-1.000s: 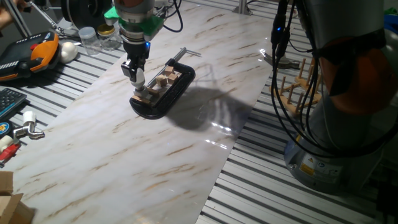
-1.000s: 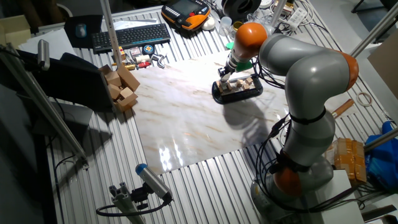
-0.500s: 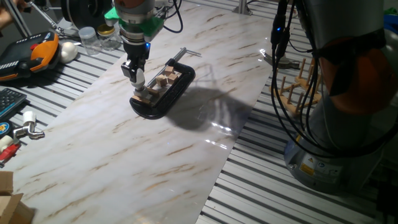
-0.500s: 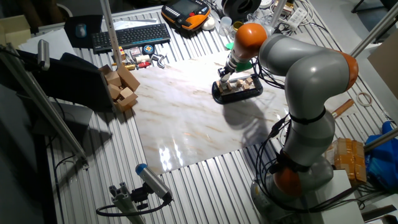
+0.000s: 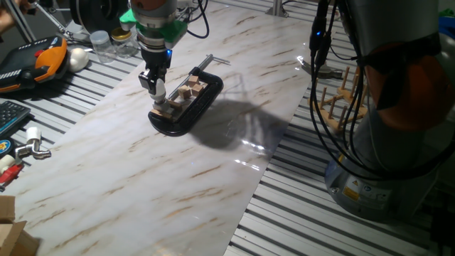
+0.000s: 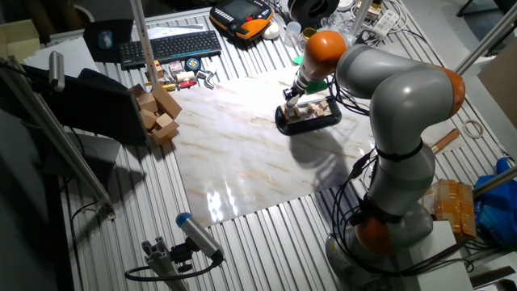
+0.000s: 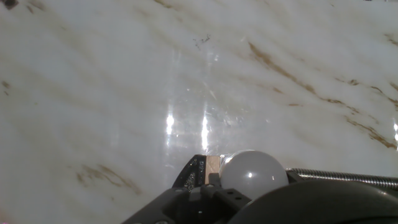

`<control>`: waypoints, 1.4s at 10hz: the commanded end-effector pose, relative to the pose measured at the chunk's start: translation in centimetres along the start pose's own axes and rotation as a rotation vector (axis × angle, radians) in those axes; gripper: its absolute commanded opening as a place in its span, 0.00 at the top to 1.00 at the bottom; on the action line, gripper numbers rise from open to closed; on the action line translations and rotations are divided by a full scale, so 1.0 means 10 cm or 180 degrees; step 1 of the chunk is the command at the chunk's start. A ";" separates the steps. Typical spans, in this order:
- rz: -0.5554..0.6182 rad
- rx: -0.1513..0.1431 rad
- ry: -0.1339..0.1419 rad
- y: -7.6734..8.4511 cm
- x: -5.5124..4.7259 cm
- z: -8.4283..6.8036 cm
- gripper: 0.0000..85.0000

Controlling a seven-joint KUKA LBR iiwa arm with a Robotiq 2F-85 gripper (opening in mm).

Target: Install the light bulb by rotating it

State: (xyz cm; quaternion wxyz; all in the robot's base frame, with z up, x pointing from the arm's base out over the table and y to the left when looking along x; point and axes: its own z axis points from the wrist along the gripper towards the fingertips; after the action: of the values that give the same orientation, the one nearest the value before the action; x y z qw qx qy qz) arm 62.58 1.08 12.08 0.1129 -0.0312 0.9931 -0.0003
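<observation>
Over the black clamp (image 5: 186, 105), the gripper (image 5: 158, 91) grips the light bulb (image 7: 254, 174).

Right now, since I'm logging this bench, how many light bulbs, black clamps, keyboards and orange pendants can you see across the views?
light bulb: 1
black clamp: 1
keyboard: 1
orange pendant: 1
Total: 4
</observation>
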 end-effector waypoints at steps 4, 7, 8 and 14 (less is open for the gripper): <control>0.0004 0.0004 0.0002 0.00 0.00 0.01 1.00; 0.0009 0.0004 0.0002 0.01 0.00 0.04 1.00; 0.0009 0.0004 0.0002 0.01 0.01 0.04 1.00; 0.0017 0.0013 0.0012 0.01 0.00 0.04 1.00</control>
State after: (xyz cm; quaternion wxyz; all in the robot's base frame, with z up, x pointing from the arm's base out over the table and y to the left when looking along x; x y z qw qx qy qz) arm 62.62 1.15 11.70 0.1108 -0.0284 0.9934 -0.0025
